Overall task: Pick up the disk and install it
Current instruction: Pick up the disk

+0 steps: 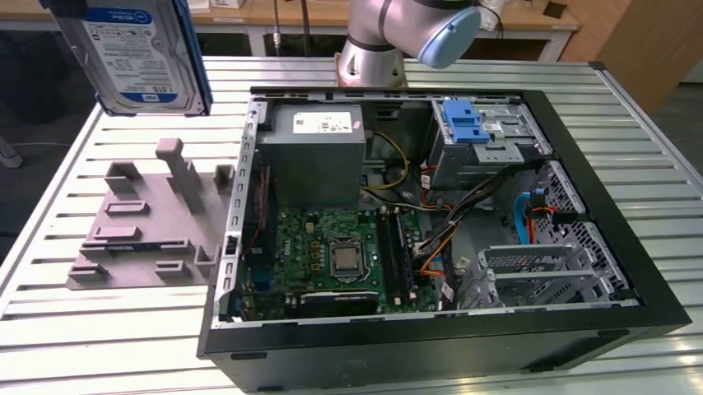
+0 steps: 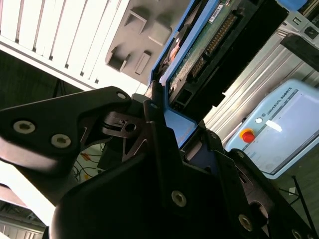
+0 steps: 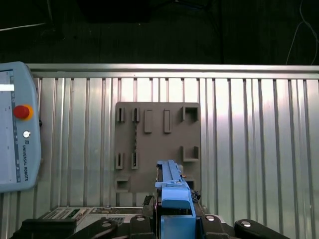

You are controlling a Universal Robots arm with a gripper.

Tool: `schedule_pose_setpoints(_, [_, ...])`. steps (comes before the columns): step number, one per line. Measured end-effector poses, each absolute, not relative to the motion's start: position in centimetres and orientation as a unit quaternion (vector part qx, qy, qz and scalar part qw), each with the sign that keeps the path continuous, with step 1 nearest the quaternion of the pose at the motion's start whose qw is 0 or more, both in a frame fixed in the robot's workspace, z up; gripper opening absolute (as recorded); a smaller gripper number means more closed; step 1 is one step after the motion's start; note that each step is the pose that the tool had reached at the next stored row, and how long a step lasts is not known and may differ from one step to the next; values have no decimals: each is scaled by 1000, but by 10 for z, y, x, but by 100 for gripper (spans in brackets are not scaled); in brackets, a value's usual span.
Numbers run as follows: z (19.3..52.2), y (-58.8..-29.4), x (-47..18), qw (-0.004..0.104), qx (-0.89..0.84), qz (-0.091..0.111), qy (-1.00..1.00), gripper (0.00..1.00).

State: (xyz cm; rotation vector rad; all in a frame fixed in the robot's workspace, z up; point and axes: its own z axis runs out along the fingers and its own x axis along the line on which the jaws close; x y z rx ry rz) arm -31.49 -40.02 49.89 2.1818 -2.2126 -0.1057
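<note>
The disk point(image 1: 137, 58), silver-grey with a white-and-blue label and a blue carrier bracket, hangs upright in the air at the exterior view's upper left, above the grey holder tray point(image 1: 143, 222). In the second wrist view my gripper point(image 2: 164, 107) is shut on the disk point(image 2: 209, 45), whose green circuit-board side and blue frame show between the black fingers point(image 2: 99, 117). The first wrist view looks down the blue bracket edge of the disk point(image 3: 172, 184), held in my gripper point(image 3: 174, 206) above the holder tray point(image 3: 157, 144).
An open computer case point(image 1: 571, 148) lies on the slatted metal table point(image 1: 637, 123). Inside it are a drive cage with a blue latch point(image 1: 478, 123), a grey power-supply box point(image 1: 318, 152), a green motherboard point(image 1: 341, 255) and loose cables. A teach pendant point(image 3: 17, 129) lies beside the tray.
</note>
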Motion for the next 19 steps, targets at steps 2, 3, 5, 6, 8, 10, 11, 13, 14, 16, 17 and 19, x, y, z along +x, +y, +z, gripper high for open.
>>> schedule_pose_setpoints(2, [499, -400, -314, 16, 702, -34, -712, 36])
schedule_pose_setpoints(3, [499, -400, -314, 16, 702, -34, -712, 36])
schedule_pose_setpoints(5, [499, -400, -313, 16, 702, -34, -712, 36])
schedule_pose_setpoints(6, [499, -400, -313, 16, 702, -34, -712, 36])
schedule_pose_setpoints(8, [499, -400, -312, 16, 702, -34, -712, 36])
schedule_pose_setpoints(10, [499, -400, -311, 16, 702, -34, -712, 36])
schedule_pose_setpoints(11, [499, -400, -311, 16, 702, -34, -712, 36])
schedule_pose_setpoints(13, [499, -400, -310, 16, 702, -34, -712, 36])
schedule_pose_setpoints(14, [499, -400, -310, 16, 702, -34, -712, 36])
schedule_pose_setpoints(16, [499, -400, -309, 16, 702, -34, -712, 36])
schedule_pose_setpoints(17, [499, -400, -308, 16, 702, -34, -712, 36])
schedule_pose_setpoints(19, [499, -400, -307, 16, 702, -34, -712, 36])
